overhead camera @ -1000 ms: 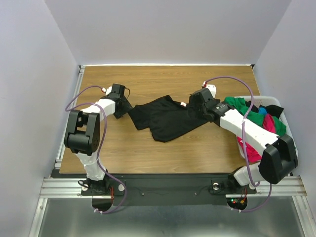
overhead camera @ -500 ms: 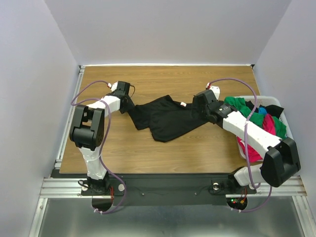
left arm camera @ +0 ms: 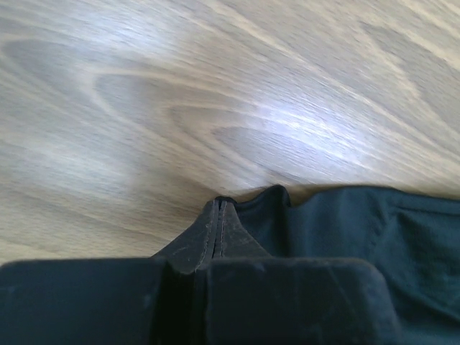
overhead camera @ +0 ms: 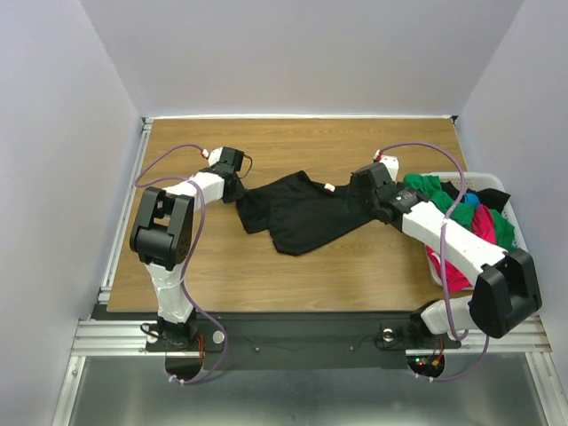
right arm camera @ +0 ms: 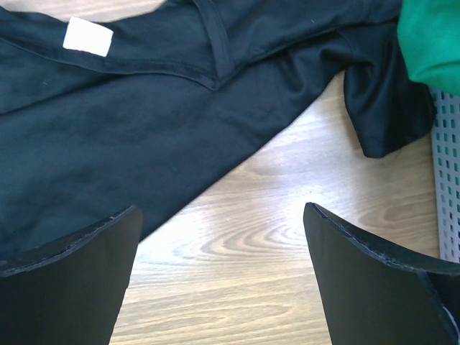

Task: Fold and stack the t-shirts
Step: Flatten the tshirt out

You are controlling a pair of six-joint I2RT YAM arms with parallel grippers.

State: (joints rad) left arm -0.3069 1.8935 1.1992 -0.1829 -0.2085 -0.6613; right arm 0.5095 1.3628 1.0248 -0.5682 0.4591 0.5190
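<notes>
A large black t-shirt (overhead camera: 297,213) lies crumpled across the middle of the wooden table (overhead camera: 266,275). My left gripper (overhead camera: 239,192) is at the shirt's left corner. In the left wrist view its jaws (left arm camera: 219,205) are pressed together, with the edge of the black t-shirt (left arm camera: 345,237) drawn up to their tip. My right gripper (overhead camera: 357,197) hovers at the shirt's right end, open. Between its fingers (right arm camera: 219,208) there is only bare wood, with the black t-shirt (right arm camera: 144,108) and its white label (right arm camera: 88,36) just ahead. Green (overhead camera: 430,191), pink (overhead camera: 453,271), blue (overhead camera: 470,200) and black (overhead camera: 493,197) t-shirts are heaped at the right.
The heaped shirts sit in a white plastic basket (overhead camera: 441,175) at the table's right edge. Its perforated wall (right arm camera: 449,180) stands close to my right gripper, and the green shirt (right arm camera: 431,36) hangs over it. Grey walls enclose the table on three sides.
My left gripper moved up and to the right to the shirt's left corner and closed. The right gripper shifted slightly right and stayed open. The shirt has barely moved.
</notes>
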